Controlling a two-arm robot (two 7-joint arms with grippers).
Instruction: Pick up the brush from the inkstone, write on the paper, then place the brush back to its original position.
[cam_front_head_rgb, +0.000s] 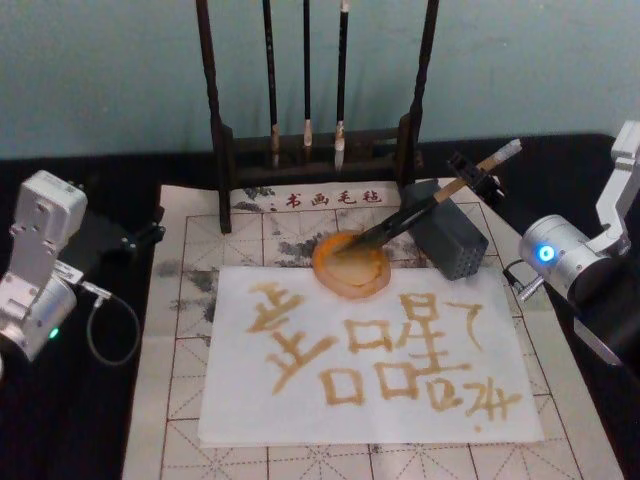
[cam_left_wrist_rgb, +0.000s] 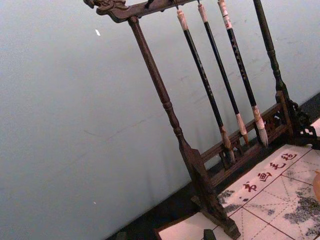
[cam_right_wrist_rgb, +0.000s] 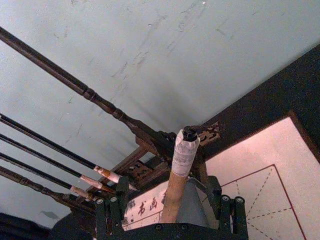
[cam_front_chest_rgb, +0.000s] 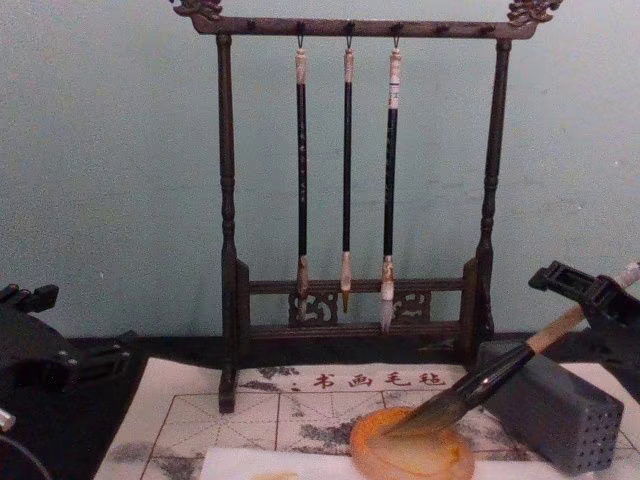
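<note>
Nearest, in the lower middle of the head view, the paper (cam_front_head_rgb: 250, 415) carries two rows of tan-gold characters, but I judge the writing step still to come. Just beyond its upper edge sits the inkstone (cam_front_head_rgb: 335, 282), with the dark tip of the brush (cam_front_head_rgb: 440, 195) resting in it. The pale handle slopes up toward the upper right, over the grey block (cam_front_head_rgb: 455, 245) beside the dish. That looks like the brush still in its starting place.

The right gripper (cam_front_head_rgb: 477, 177) sits astride the upper handle. From its own wrist camera the fingers (cam_right_wrist_rgb: 111, 210) stand apart on either side of the wood with gaps showing, so the jaws are spread and hold nothing. What seems next is for this arm to close on the handle and pick up the brush. The left gripper (cam_front_head_rgb: 145, 237) waits at the left edge of the frame, off the mat; it is open.

Everything lies on a beige gridded mat (cam_front_head_rgb: 180, 420), ink-stained near its top, on a black tabletop (cam_front_head_rgb: 60, 430). Behind it stands a dark wooden rack (cam_front_head_rgb: 310, 150) with three slim brushes (cam_front_head_rgb: 306, 70) hanging, and beyond that a plain pale blue-green wall (cam_front_head_rgb: 100, 70).
</note>
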